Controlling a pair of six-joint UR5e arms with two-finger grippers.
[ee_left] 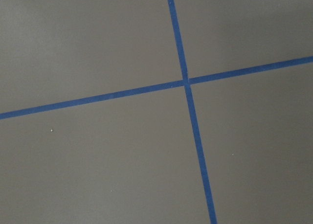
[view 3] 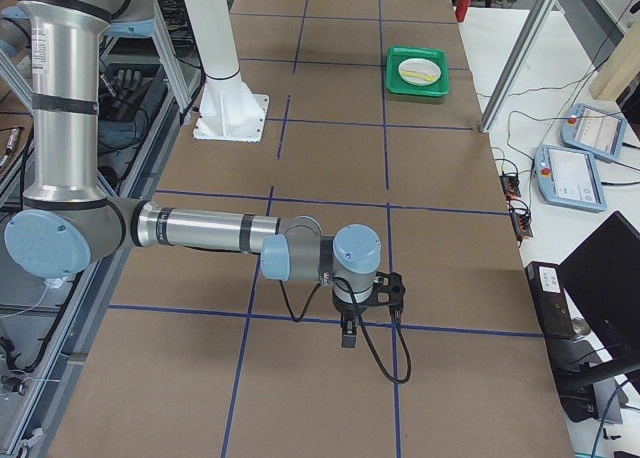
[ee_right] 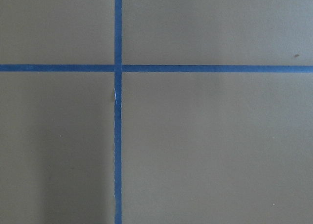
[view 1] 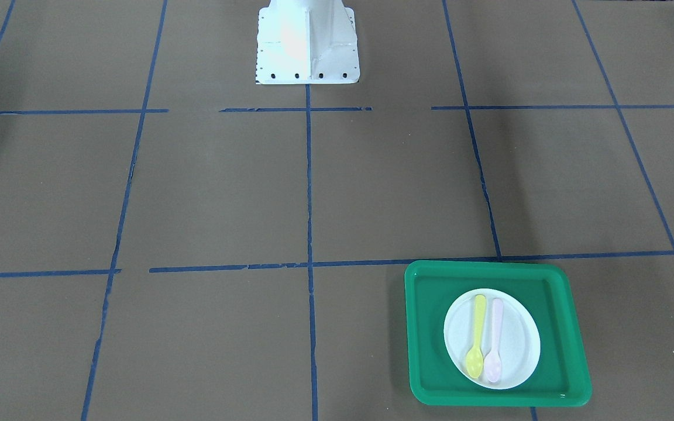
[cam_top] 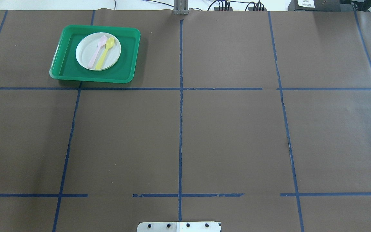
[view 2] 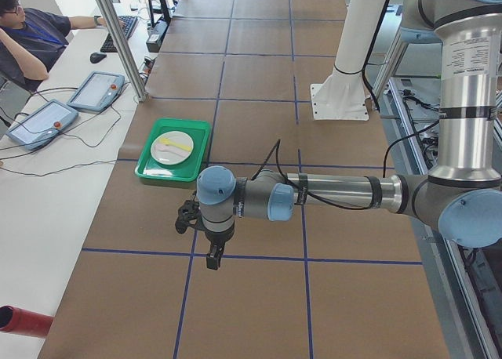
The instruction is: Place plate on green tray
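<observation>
Leave white plate (cam_top: 84,51) resting inside green tray (cam_top: 130,54), spoons (cam_top: 104,54) atop; hold left gripper (view 2: 213,257) and right gripper (view 3: 348,335) well away. Cannot tell clenched or released.

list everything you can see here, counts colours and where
green tray: one, green, table's far left
plate: one, white, in the tray
yellow spoon: one, yellow, on the plate
pink spoon: one, pink, beside it
table: one, brown, blue tape grid
teach pendants: two, grey, side bench
operator: one, blue shirt, at that bench
pedestal: one, white, on the table
left arm: one, silver and blue, over bare table, jaws unclear
right arm: one, same colours, over bare table, jaws unclear
</observation>
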